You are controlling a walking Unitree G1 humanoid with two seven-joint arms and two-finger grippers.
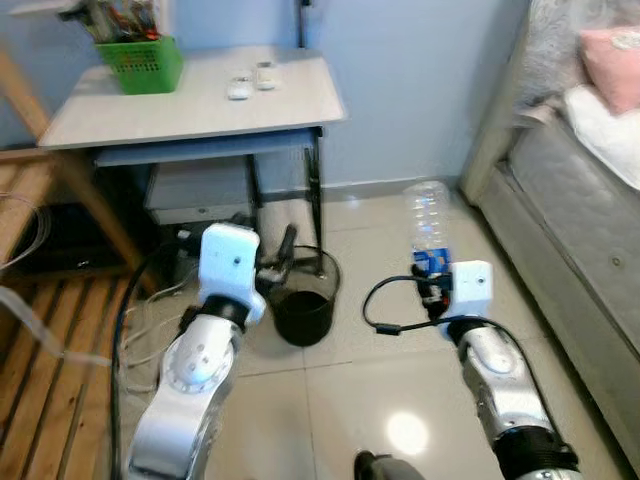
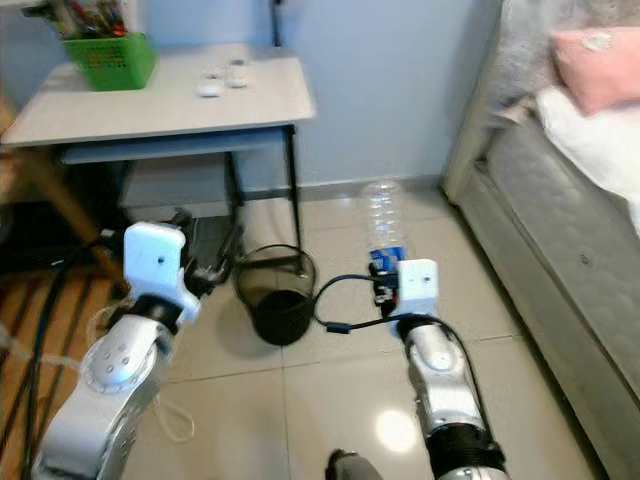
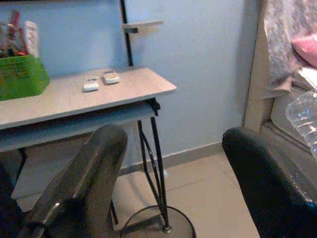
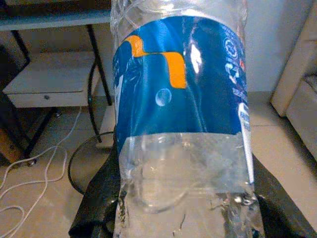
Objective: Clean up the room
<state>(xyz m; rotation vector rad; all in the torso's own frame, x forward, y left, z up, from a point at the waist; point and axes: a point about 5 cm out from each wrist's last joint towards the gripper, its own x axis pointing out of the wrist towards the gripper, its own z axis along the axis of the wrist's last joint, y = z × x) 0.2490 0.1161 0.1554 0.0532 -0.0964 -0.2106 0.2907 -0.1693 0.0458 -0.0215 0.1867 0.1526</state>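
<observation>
One item is in hand: the right gripper jaws pinch a clear plastic bottle, held upright just right of the black bin. Deposit is apparently pending. The left gripper jaws are spread, empty, near the bin.

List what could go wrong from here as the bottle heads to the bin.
1. The right gripper holds the clear plastic bottle with the blue label by its lower end, so it may tip or slip out.
2. The black mesh wastebasket sits off to the left of the bottle, near the desk leg; a release from here would likely land on the tiled floor.
3. The open left gripper hovers over the basket rim and might knock it.
</observation>
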